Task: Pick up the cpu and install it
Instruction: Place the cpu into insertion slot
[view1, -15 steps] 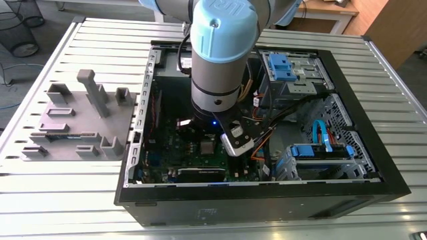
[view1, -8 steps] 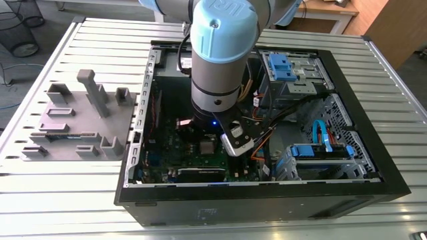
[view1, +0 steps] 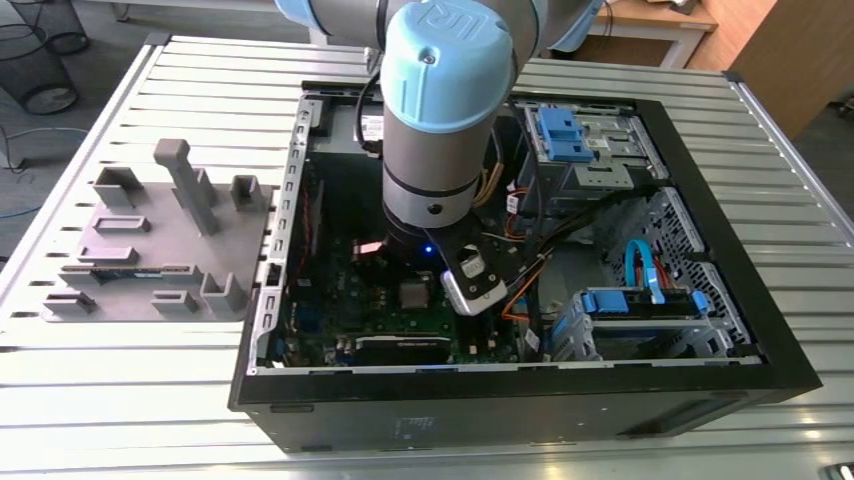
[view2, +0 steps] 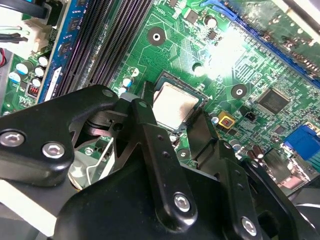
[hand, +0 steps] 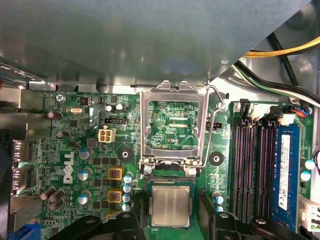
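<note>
You see a silvery-grey square metal-topped cpu (hand: 171, 207), a green motherboard (hand: 95, 150) patterned with fine traces, a shiny silver metal socket frame (hand: 145, 125), a matte black gripper (view2: 175, 112), a light blue arm joint cap (view1: 447, 60), a black computer case (view1: 534, 410) and a pale grey slatted surface (view1: 120, 400).

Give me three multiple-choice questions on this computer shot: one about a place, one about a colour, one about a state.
1. Where is the cpu? A on the grey tray; B in its socket; C on the table.
2. What colour is the motherboard? A green; B red; C black.
3. How is the socket frame? A flipped open; B closed over the chip; C removed.
Answers: B, it lies seated, with the open end effector straddling it; A, the board is green; A, the frame is swung back clear of the chip.
</note>
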